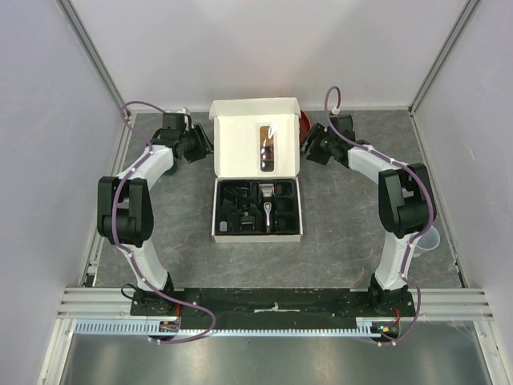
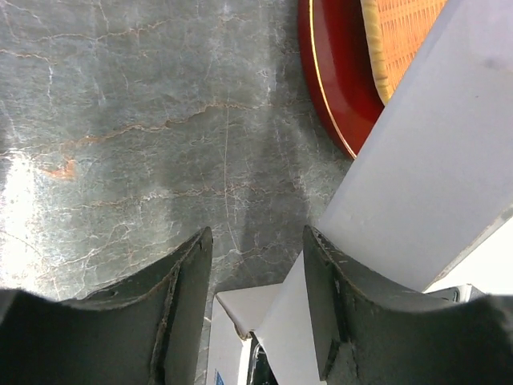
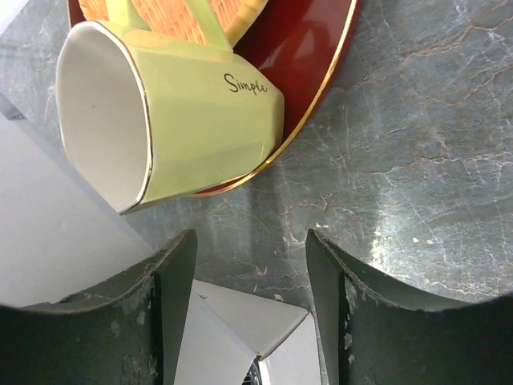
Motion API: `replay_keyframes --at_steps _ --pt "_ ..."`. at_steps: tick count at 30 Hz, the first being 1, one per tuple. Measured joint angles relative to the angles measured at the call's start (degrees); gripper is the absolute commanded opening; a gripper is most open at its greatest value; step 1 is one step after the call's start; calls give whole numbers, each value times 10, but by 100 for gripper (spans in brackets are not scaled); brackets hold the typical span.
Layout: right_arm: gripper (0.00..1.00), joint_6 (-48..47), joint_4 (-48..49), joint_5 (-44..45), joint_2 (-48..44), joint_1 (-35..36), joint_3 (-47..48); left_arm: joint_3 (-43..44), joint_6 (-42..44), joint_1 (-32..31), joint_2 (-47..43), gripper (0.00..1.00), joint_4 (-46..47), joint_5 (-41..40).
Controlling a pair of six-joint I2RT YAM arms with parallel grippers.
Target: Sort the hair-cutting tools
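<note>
Currently: Both Hands at the Box Lid, Tools Seated in the Tray

The white box [image 1: 256,237] sits at the middle of the tabletop [image 1: 337,241]. Its lid [image 1: 240,140] stands upright on the side toward the far edge. The black-and-silver clipper [image 1: 267,204] lies in the centre of the tray. Small black pieces, taken to be comb guards [image 1: 234,210], fill the pockets beside it. The brush and cable cannot be picked out among them.

Left hand [image 2: 256,234]: beside the lid's left edge, fingers apart, nothing clamped. A white corner of the box shows low between them.

Right hand [image 3: 250,241]: beside the lid's right edge, fingers likewise apart, with a white box corner below. Just beyond it a green mug [image 3: 200,112] stands upright on a red plate [image 3: 304,56] near the far edge. Neither belongs to the task.

Step in hand (judgement): every tool that can be made out lies in the tray, so sorting appears complete and the lid is what remains.

Next move calls for both hands to bear evenly on the lid and swing it toward the near edge, over the tray. Uneven pressure may twist the cardboard or drag the box. The right hand must avoid the mug.
</note>
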Motion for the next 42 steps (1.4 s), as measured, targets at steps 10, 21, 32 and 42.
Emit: replay_keyframes --at_steps 10,21,32,42 --pt "65 23 52 -71 -26 -5 -28 -83 0 6 -76 54 29 29" --pt "65 45 97 -114 -131 9 -91 -156 -14 -3 -205 54 44 47" --pt "65 1 39 -6 -217 9 -150 -185 -36 -4 -236 54 29 -5" --pt "64 -43 -10 93 -266 17 -196 -216 -45 -9 -237 41 0 -73"
